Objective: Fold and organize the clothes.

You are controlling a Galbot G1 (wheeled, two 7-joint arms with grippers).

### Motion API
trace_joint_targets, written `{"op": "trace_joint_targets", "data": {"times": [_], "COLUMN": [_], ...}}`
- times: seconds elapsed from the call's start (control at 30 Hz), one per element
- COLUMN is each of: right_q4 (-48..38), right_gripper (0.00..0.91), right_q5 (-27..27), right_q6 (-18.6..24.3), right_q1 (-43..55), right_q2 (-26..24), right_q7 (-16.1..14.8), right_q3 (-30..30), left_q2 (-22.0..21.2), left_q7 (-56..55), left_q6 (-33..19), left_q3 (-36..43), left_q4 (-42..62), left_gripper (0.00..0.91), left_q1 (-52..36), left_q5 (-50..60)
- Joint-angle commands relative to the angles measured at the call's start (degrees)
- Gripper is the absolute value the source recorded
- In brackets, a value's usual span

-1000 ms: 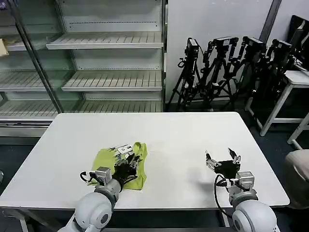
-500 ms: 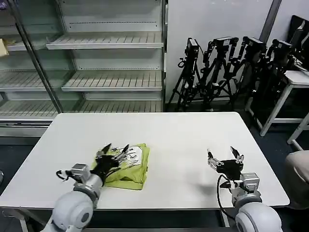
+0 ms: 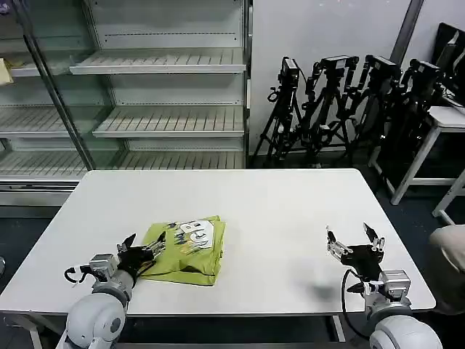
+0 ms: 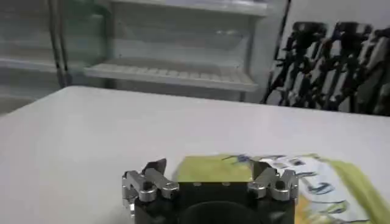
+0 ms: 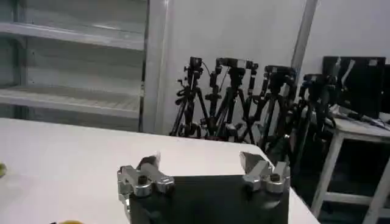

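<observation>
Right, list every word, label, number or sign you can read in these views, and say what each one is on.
None can be read for certain.
Print on the folded lime shirt: a white patch with dark marks, possibly large letters, too blurred to read in the head view.
Same print in the left wrist view: white and blue marks, too small and blurred to read.
Shelving, tripods, table: no text visible.
</observation>
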Motion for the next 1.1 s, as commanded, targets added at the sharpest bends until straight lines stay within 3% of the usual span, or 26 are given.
{"op": "trace_joint_targets", "data": {"times": [0.03,0.17,0.2,0.23,0.27,0.83,1.1], "right_q4": [0.53,0.63,0.49,0.36,0.14,-0.32,-0.33], "right_gripper": [0.907,0.907,0.907,0.907,0.907,0.907,0.907], "right_q5": [-0.12,-0.13,-0.14,-0.17,-0.29,-1.14,-1.25], "right_q6": [0.85,0.74,0.57,0.42,0.25,-0.13,-0.21], "right_q1": [-1.50,-1.20,-0.59,-0.32,0.14,1.74,1.97], "right_q2": [-0.11,-0.29,-0.31,-0.24,-0.19,-0.97,-0.89], "right_q7": [-0.16,-0.34,-0.32,-0.29,-0.25,-0.23,-0.24], "right_q3": [1.26,1.09,0.98,0.80,0.42,-2.92,-4.12], "left_q2": [-0.70,-1.56,-1.73,-1.74,-1.70,-3.52,-1.72], "left_q7": [2.49,3.62,4.39,5.28,6.27,9.58,13.93], "left_q6": [0.84,0.67,0.62,0.43,0.24,-1.85,-6.14], "left_q3": [-1.90,-1.40,-1.23,-1.19,-0.97,-0.68,-2.30], "left_q4": [5.94,6.60,6.54,6.43,6.58,6.79,7.65], "left_gripper": [0.907,0.907,0.846,0.161,0.030,0.020,0.020], "left_q1": [0.78,0.30,0.20,0.29,0.32,1.89,0.75], "left_q5": [1.47,2.56,2.13,2.01,2.22,5.23,6.75]}}
